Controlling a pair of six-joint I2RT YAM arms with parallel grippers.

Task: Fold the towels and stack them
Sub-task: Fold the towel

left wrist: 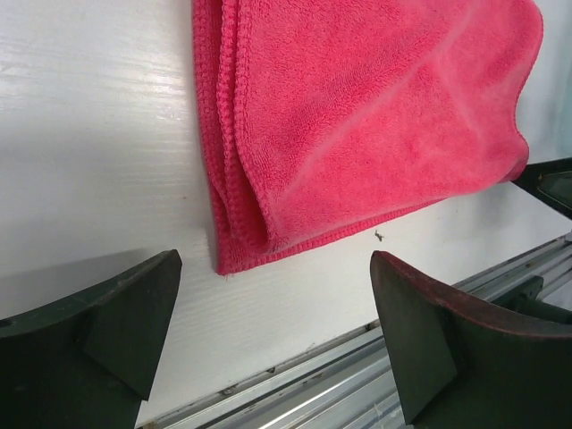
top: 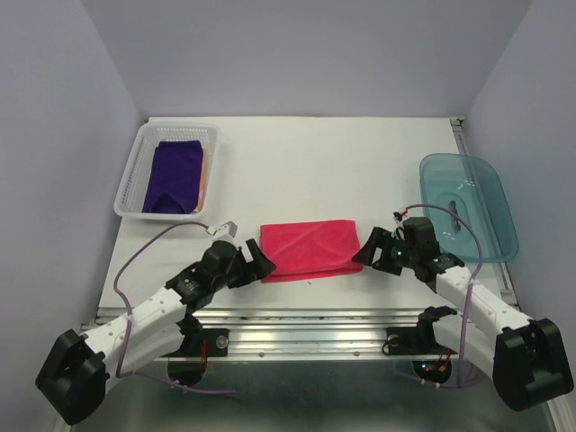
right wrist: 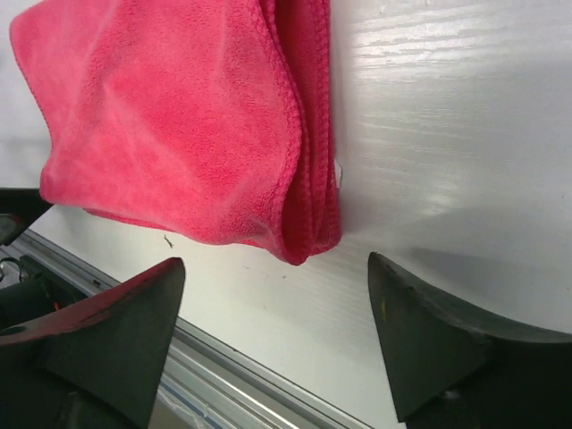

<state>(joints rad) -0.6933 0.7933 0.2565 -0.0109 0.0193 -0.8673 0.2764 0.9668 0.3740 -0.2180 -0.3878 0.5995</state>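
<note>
Left gripper point(top: 256, 262) and right gripper point(top: 365, 251) are both gaping empty at 9 and 3 o'clock of folded pink-red cloth towel point(top: 310, 250), which is lying mid white table point(top: 297, 162) | step: fold seemingly finishing | next: likely regripping and carrying it to dark purple towel point(top: 177, 175) at 10 o'clock

High rear view over whole table point(top: 315, 162); close wrist views at opposite ends of the shared pink-red towel point(top: 310, 249)
</note>
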